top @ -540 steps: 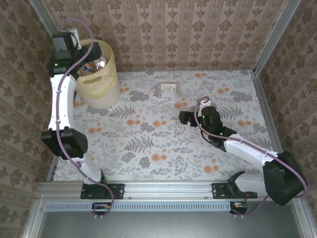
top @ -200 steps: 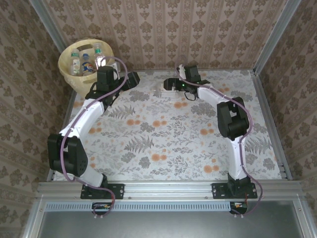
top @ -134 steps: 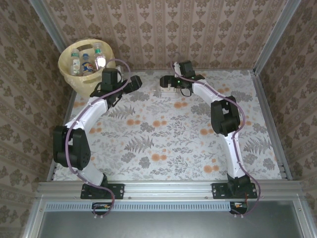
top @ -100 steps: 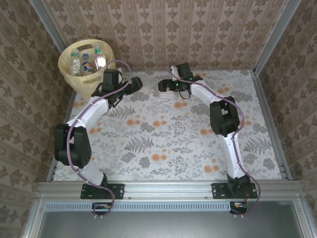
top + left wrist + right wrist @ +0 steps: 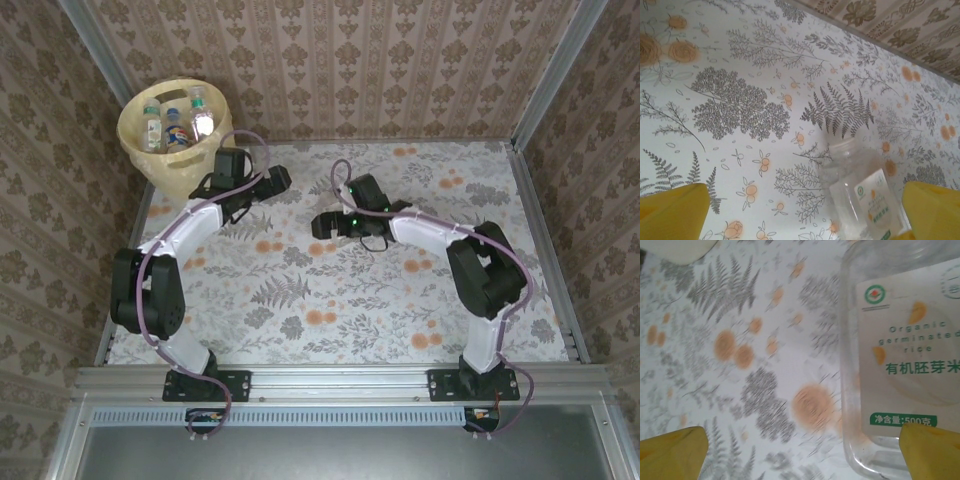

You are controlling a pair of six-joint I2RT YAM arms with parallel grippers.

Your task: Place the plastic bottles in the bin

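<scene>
Count: three clear plastic bottles (image 5: 175, 128) in pale yellow round bin (image 5: 160, 165), upper left; one squarish white-labelled bottle (image 5: 900, 355) on table (image 5: 400, 290); left gripper (image 5: 279, 180), right gripper (image 5: 322, 224) spread.

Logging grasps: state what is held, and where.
Nothing is held: both jaws stand open; the clear squarish plastic bottle lies ungripped by the right jaws.

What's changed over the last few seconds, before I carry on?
The left gripper pulled away from the bin and hangs beside it over the table, jaws open. The right gripper reached to the far bottle, then drew back toward mid-table, the bottle now beside one finger, jaws open, not clamped. The bottles in the bin are unchanged over the last second.
</scene>
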